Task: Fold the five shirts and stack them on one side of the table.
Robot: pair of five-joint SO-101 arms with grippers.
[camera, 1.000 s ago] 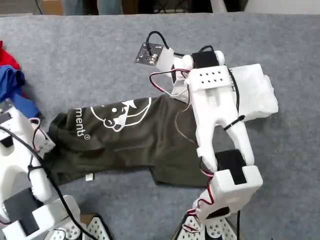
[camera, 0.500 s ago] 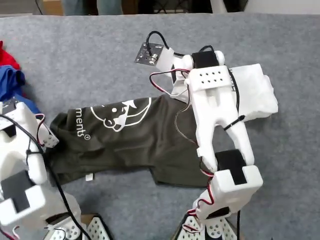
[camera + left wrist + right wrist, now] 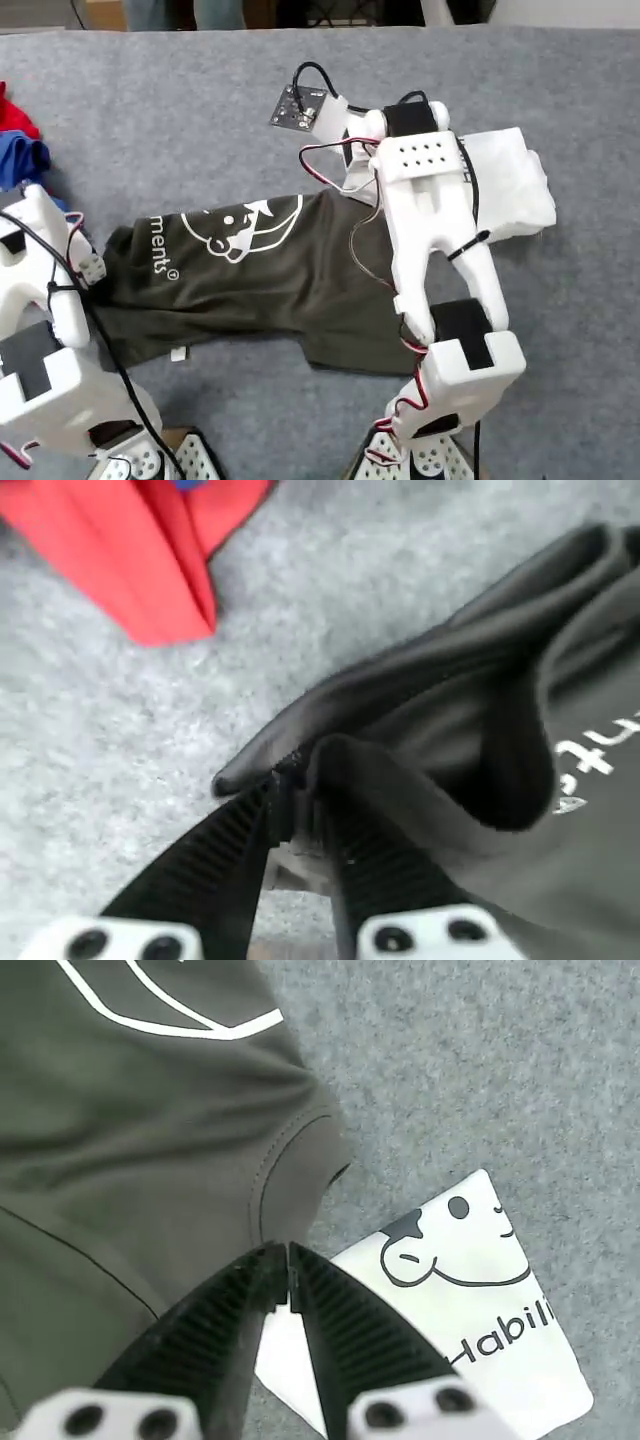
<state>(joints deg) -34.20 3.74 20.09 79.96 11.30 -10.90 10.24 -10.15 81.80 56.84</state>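
A dark olive shirt (image 3: 260,280) with a white print lies spread on the grey worktop (image 3: 150,100), its long axis running side to side between the two arms. The left gripper (image 3: 295,785) is at the shirt's left end, clamped on a raised fold of the dark cloth, which bunches into ridges around the closed jaws. From that hold, the rest of the shirt stretches away to the right, so a fold would probably carry this end along the long axis toward the right arm. The right gripper (image 3: 288,1260) is at the far right end, its jaws pressed together with nothing visibly between them. Its tips hang where a curved seam of the dark shirt meets a folded white shirt (image 3: 440,1310). That white shirt lies on the worktop just beside the dark one, on the right side. The right arm is the nearer one to the free end. A red shirt (image 3: 130,550) and a blue shirt (image 3: 20,165) lie crumpled at the left edge, both cut off by the frame. In the high view the right arm covers the dark shirt's right end. It is hard to tell whether the left gripper holds hem, collar or sleeve, or whether the right gripper's tips touch the cloth.
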